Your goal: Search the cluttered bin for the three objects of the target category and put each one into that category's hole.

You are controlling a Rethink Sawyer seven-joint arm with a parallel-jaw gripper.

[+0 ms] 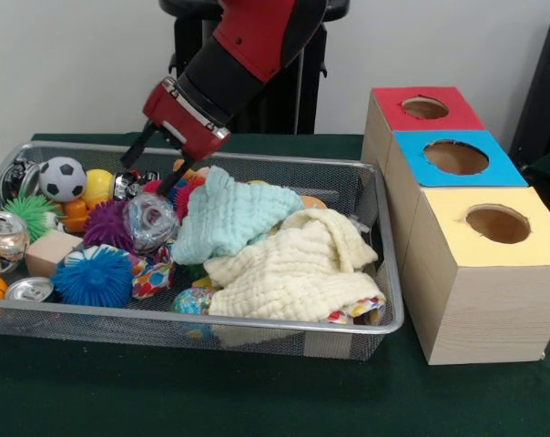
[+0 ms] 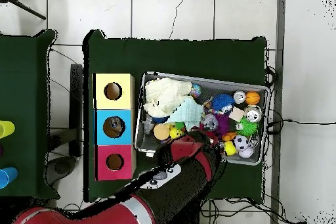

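Note:
The cluttered bin point(image 1: 257, 320) is a silver wire-mesh basket on the green table; it also shows in the overhead view point(image 2: 205, 79). One crushed clear plastic bottle point(image 1: 150, 219) lies among the toys left of centre, and in the overhead view point(image 2: 210, 122). No other bottle shows; two cloths cover much of the bin. My gripper point(image 1: 153, 167) hangs over the bin's left-of-centre part, just above and behind that bottle, open and empty. In the overhead view the arm hides it. Three boxes with holes stand beside the bin: red point(image 1: 425, 107), blue point(image 1: 455, 157), yellow point(image 1: 498, 223).
A mint cloth point(image 1: 225, 218) and a cream cloth point(image 1: 293, 269) fill the bin's middle and right. At the left lie blue point(image 1: 93, 278), purple point(image 1: 106, 226) and green point(image 1: 29, 214) spiky balls, a soccer ball point(image 1: 63, 177), silver cans point(image 1: 2, 238) and a wooden block point(image 1: 49, 250).

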